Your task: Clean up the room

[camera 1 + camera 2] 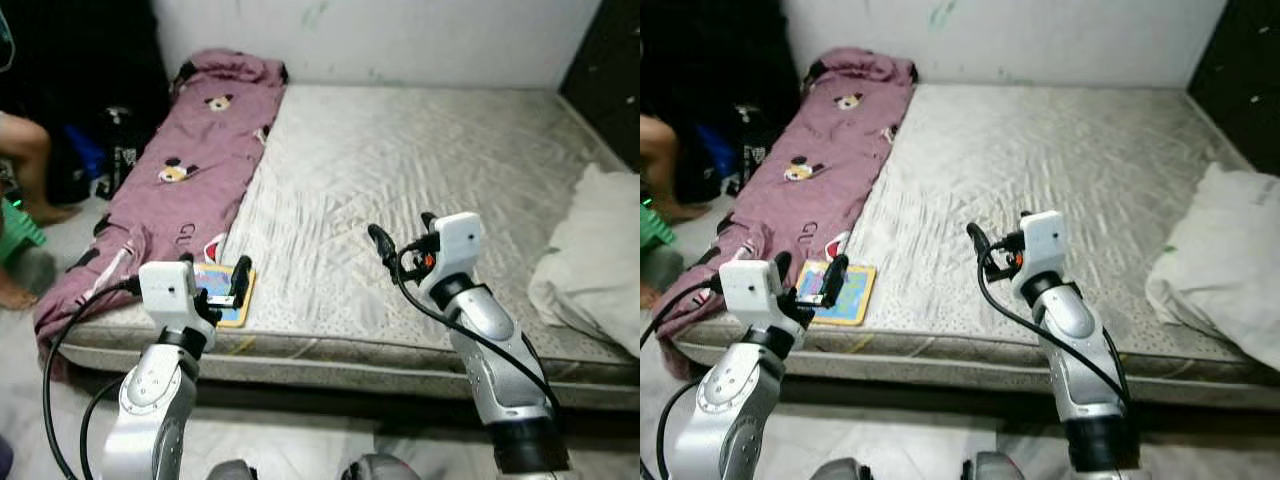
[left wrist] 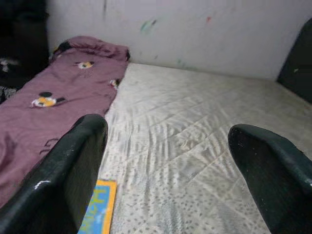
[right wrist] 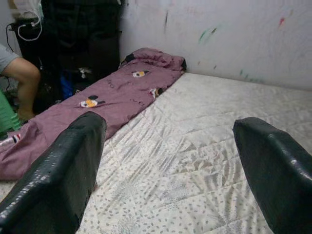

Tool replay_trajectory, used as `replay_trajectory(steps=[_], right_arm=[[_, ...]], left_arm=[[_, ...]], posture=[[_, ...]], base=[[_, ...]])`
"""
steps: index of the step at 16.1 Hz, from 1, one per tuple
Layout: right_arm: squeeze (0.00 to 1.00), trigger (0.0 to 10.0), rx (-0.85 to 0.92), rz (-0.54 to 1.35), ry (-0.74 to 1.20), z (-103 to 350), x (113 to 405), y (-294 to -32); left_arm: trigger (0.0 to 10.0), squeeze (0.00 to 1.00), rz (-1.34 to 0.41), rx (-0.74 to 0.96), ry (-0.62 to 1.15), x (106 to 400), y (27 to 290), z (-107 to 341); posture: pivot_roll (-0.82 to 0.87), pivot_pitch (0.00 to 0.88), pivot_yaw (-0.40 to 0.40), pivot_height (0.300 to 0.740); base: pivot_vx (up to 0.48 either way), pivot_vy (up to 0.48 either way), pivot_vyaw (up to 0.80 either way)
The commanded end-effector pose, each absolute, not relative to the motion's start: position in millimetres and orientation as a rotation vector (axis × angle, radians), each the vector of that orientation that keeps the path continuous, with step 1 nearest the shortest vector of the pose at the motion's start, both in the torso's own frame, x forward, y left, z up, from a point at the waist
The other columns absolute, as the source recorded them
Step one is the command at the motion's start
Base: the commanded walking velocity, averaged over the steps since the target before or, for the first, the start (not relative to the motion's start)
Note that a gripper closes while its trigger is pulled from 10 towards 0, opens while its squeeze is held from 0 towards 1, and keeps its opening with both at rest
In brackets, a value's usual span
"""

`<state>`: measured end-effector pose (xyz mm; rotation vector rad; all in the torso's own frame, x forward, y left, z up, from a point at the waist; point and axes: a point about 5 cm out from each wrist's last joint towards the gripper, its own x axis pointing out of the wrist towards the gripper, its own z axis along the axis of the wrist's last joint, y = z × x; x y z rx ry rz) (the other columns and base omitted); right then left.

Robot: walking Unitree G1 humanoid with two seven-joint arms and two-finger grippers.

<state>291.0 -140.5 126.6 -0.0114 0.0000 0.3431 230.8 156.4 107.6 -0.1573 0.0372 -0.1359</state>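
Observation:
A bare quilted grey-white mattress (image 1: 400,150) lies raised off the floor against the wall. A purple blanket (image 1: 190,160) with cartoon mouse prints runs along its left side. A flat yellow and blue book (image 1: 232,313) rests at the mattress's front left corner, beside the blanket. My left gripper (image 1: 214,266) hovers open high above that book, whose corner (image 2: 100,207) appears below one finger in the left wrist view. My right gripper (image 1: 403,228) is open and empty above the middle front of the mattress.
Crumpled white bedding (image 1: 600,250) lies on the mattress's right edge. A person's bare leg (image 1: 25,150) and a green stool (image 1: 15,230) are on the floor at the left, with dark bags behind. Dark furniture (image 1: 610,70) stands at the far right.

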Motion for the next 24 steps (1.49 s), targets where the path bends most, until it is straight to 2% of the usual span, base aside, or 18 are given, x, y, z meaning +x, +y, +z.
replay_trajectory(steps=[1,12,22,24], right_arm=[[0.00,10.0,-0.010,0.358,-0.017,130.4,293.1,-137.4],[0.00,10.0,-0.019,0.346,-0.018,131.0,294.8,-140.6],[0.00,10.0,-0.005,0.326,-0.008,129.9,294.4,-143.0],[0.00,10.0,-0.007,0.324,-0.006,129.3,294.3,-143.4]], left_arm=[[10.0,0.00,-0.125,-0.160,0.027,232.2,158.5,110.7],[10.0,0.00,-0.149,-0.166,0.007,234.6,156.3,111.1],[10.0,0.00,-0.156,-0.153,0.018,234.2,156.4,109.6],[10.0,0.00,-0.120,-0.123,0.040,236.0,158.1,106.9]], posture=[[-0.10,0.000,-0.002,0.740],[-0.11,0.000,-0.008,0.740],[-0.12,0.000,-0.004,0.740],[-0.11,0.000,-0.003,0.740]], base=[[0.000,0.000,0.00],[0.000,0.000,0.00],[0.405,0.000,-0.13],[0.000,0.000,0.00]])
